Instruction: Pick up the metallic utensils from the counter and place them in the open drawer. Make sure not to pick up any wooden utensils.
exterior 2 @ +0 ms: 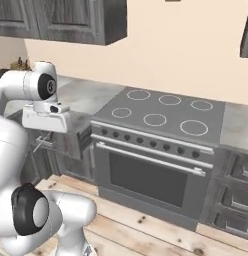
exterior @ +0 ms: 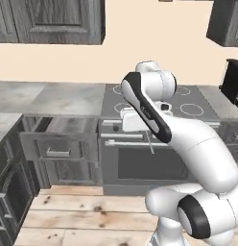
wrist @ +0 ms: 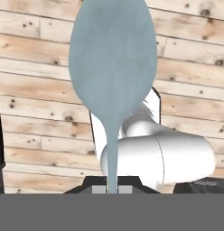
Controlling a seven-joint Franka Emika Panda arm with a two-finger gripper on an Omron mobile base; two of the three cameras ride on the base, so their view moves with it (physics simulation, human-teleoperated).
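Carry step: hand (wrist: 112,188) clenched on the silver-grey spoon (wrist: 111,67), which hangs above the wood floor (wrist: 32,67), clear of the bench. Open drawer (exterior: 58,139) sits left; next move likely swing left over it and release.

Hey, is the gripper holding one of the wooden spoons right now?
No, the hand view shows the gripper shut on the thin handle of a silver-grey spoon, its bowl hanging over the plank floor.
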